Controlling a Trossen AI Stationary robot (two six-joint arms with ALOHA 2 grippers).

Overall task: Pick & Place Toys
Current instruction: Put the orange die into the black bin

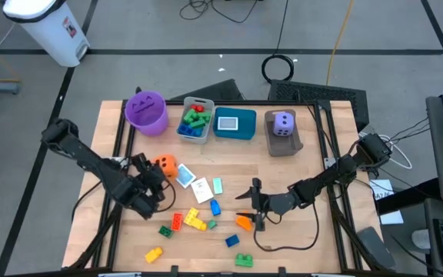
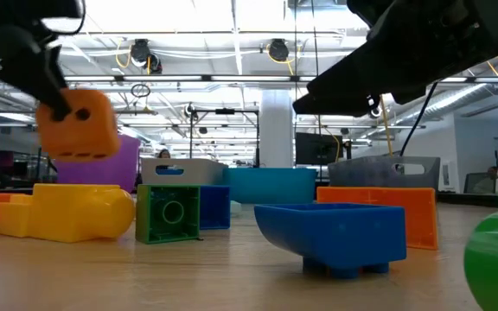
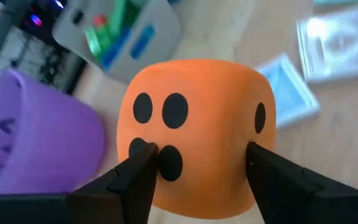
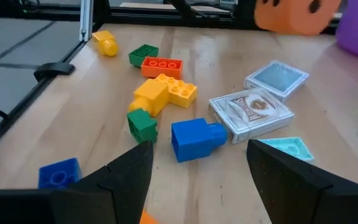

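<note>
The left pincer (image 3: 194,171) is clamped on the orange die (image 3: 194,130), held clear above the counter (image 1: 306,242). Four pips face up, one toward the cards. Beyond it stand the purple bucket (image 3: 33,143) and the grey bin (image 3: 120,34). The right pincer (image 4: 197,165) hangs apart just behind the blue brick (image 4: 194,138), with bare wood beside it.

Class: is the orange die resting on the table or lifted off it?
Lifted. The left gripper clamps the orange die; the low view shows it hanging above the table.

No readable text; only black pips on the orange die (image 3: 194,130).
</note>
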